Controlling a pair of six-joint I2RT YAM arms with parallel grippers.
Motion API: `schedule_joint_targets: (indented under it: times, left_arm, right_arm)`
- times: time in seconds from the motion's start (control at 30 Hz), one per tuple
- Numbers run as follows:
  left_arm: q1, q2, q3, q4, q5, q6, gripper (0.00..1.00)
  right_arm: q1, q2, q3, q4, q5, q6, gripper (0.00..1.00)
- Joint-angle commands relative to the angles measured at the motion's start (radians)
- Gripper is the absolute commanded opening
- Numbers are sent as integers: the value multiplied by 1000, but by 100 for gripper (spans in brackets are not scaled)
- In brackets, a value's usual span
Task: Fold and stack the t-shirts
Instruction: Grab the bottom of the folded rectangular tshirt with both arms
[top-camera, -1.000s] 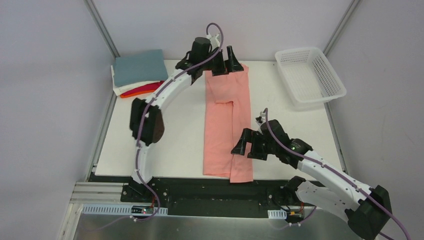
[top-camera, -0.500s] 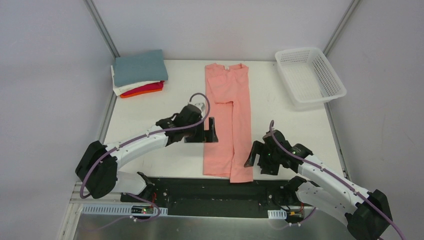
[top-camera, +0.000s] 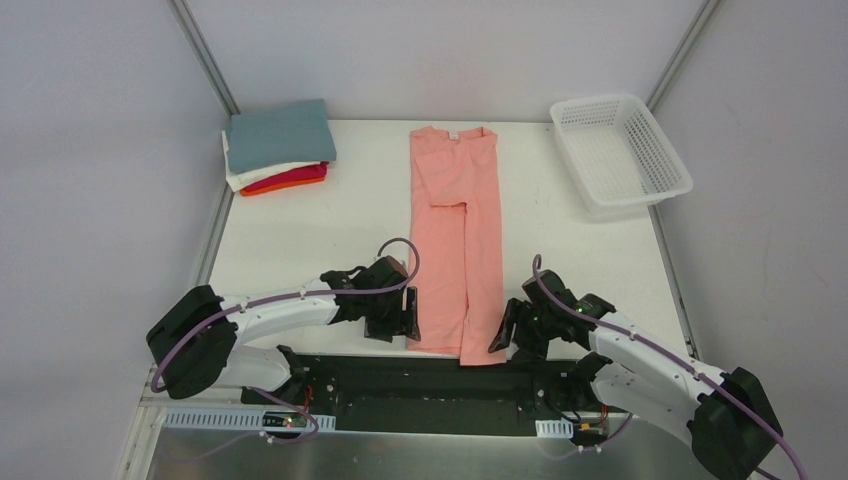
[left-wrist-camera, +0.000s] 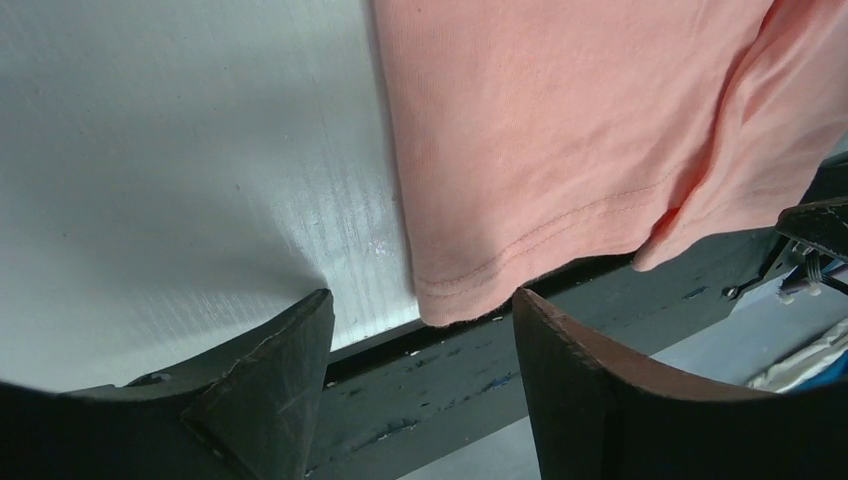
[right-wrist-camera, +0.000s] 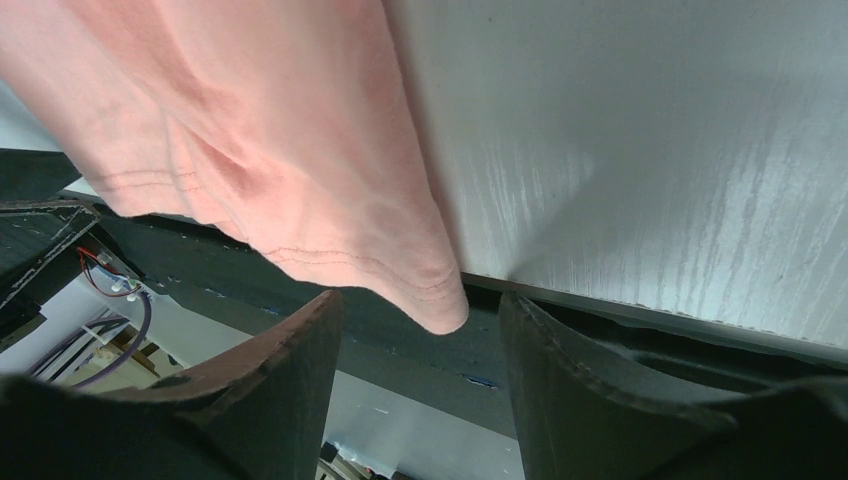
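Left wrist shows shirt's (left-wrist-camera: 560, 130) hem corner between jaws.

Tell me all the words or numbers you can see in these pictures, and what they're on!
None can be read.
The pink t-shirt has a tiny tag at its collar: too small to read.
The folded t-shirts, white basket and table show no writing.

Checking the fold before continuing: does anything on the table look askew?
The salmon-pink t-shirt overhangs the near edge of the table, and its right layer reaches lower than the left, leaving an uneven hem.
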Motion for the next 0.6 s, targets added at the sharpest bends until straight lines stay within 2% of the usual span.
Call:
schedule_joint_targets:
  times: [0.0,0.13,0.2,0.27,0.4,0.5,0.57]
  left_arm:
    - [-17,27,10,-9,21,-30,62]
    - [-44,87,36,-8,35,-31,57]
    - [-49,117,39,-9,45,-32,51]
    - [-50,136,40,-11,57,-34,43]
    - [-53,134,38,-48,49,-32,26]
    - [-52,109,27,-97,19,-30,2]
    - [-52,96,19,-125,2,-29,0]
  right_arm:
    - [-4,30,-4,36,-25,26,60]
    - [-5,46,-10,35,-25,24,55]
    - [-4,52,-12,34,-19,22,49]
    - [-4,57,-15,34,-21,23,43]
    - [-7,57,-20,20,-4,25,22]
    - [-7,54,-21,9,2,23,9]
    - [-7,47,-23,8,0,21,3]
